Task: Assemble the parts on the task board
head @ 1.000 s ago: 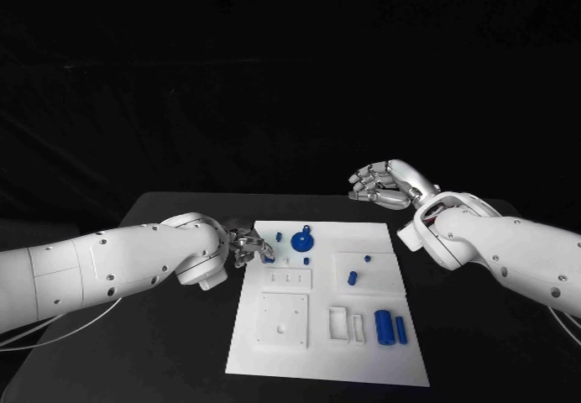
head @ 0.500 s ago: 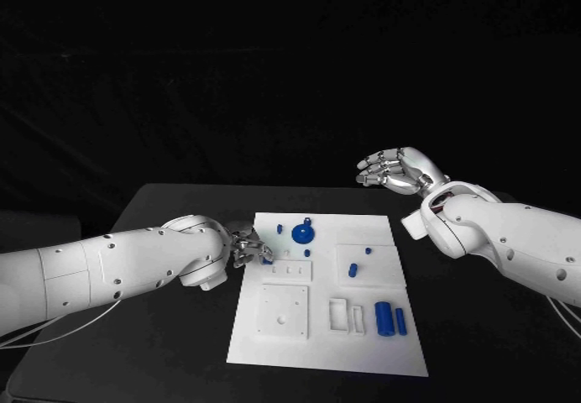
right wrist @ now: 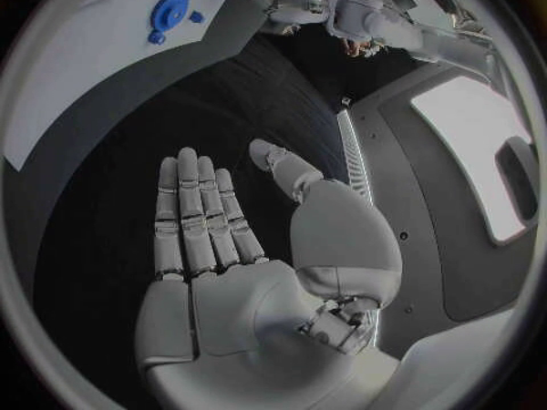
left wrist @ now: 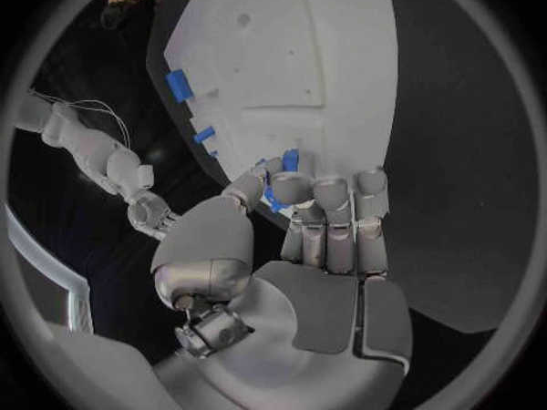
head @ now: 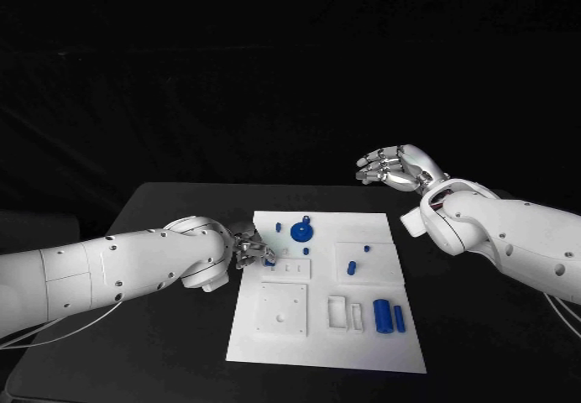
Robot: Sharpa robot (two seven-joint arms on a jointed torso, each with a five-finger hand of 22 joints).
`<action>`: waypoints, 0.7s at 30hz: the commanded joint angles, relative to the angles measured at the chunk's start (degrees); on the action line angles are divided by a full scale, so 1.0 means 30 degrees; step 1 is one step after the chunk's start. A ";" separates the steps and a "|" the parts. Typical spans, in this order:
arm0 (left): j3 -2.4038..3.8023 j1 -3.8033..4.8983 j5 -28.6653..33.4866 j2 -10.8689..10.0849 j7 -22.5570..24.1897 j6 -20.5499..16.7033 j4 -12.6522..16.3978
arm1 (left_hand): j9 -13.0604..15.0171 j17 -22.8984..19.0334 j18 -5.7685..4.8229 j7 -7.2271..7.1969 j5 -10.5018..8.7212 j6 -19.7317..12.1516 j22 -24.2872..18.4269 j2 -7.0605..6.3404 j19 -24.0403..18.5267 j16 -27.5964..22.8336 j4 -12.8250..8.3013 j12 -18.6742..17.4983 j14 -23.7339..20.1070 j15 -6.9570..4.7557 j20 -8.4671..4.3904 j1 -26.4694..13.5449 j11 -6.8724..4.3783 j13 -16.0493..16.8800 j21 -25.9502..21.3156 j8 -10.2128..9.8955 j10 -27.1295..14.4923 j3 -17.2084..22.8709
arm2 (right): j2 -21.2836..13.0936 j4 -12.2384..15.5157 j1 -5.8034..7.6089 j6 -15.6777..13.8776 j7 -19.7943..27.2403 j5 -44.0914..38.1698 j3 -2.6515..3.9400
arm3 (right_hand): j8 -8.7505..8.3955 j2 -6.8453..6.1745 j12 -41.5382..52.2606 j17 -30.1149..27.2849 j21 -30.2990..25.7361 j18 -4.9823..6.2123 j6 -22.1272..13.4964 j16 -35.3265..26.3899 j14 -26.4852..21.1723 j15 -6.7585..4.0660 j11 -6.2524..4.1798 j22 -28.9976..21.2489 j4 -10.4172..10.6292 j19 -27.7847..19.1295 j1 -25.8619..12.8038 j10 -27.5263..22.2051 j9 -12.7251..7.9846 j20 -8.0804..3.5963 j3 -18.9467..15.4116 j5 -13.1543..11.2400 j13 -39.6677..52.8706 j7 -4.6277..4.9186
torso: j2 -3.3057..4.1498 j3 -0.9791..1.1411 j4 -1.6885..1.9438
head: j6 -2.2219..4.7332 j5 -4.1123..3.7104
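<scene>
Your left arm enters low from the left side, forearm lying across the table, wrist bent inward. The left hand (head: 251, 249) sits at the far-left edge of the task board (head: 363, 336), fingers curled together and closed with the thumb on a small blue part (left wrist: 287, 166). Your right arm comes in from the right, elbow low, forearm angled upward. The right hand (head: 389, 170) is raised well above the table beyond the board's far right corner, holding nothing; in the right wrist view its fingers (right wrist: 196, 219) lie straight side by side, thumb apart.
</scene>
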 commanded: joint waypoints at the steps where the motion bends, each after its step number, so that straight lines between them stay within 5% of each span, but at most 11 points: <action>1: 0.0017 0.0007 0.0252 0.0070 0.0195 0.0127 0.0153 | 0.4270 0.0027 0.0129 -0.1729 0.0066 0.2902 0.0024 0.0177 0.0171 0.0115 -0.0025 0.0134 0.0319 -0.0524 -0.2384 -0.0050 -0.0480 0.0036 0.0070 0.0125 -0.0530 0.0129 | 0.0069 -0.0028 0.0013 0.0349 0.0120 0.0113 0.0012 | 0.0118 0.0241 -0.0092 -0.0025 -0.0086 0.0261 0.0041 -0.0116 0.0126 0.0010 -0.0014 -0.0026 -0.0030 0.0064 -0.0011 0.0180 -0.0023 0.0038 -0.0097 -0.0001 -0.0041 -0.0006 | 0.0010 0.0003 -0.0031 | -0.0002 -0.0029; 21: 0.0024 0.0018 0.0366 0.0733 0.0325 0.0378 0.0332 | 0.4355 0.0017 0.0120 -0.1733 0.0076 0.2923 0.0047 0.0278 0.0174 0.0159 0.0015 0.0167 0.0316 -0.0529 -0.2387 -0.0184 -0.0486 0.0096 0.0076 0.0113 -0.0538 0.0120 | 0.0125 -0.0080 0.0013 0.0468 -0.0076 0.0111 0.0012 | 0.0111 0.0244 -0.0266 -0.0069 -0.0133 0.0261 0.0027 -0.0175 0.0130 0.0022 -0.0005 -0.0042 -0.0018 0.0057 -0.0042 0.0262 -0.0057 0.0046 -0.0139 -0.0024 -0.0122 0.0002 | -0.0006 0.0013 0.0001 | 0.0018 -0.0172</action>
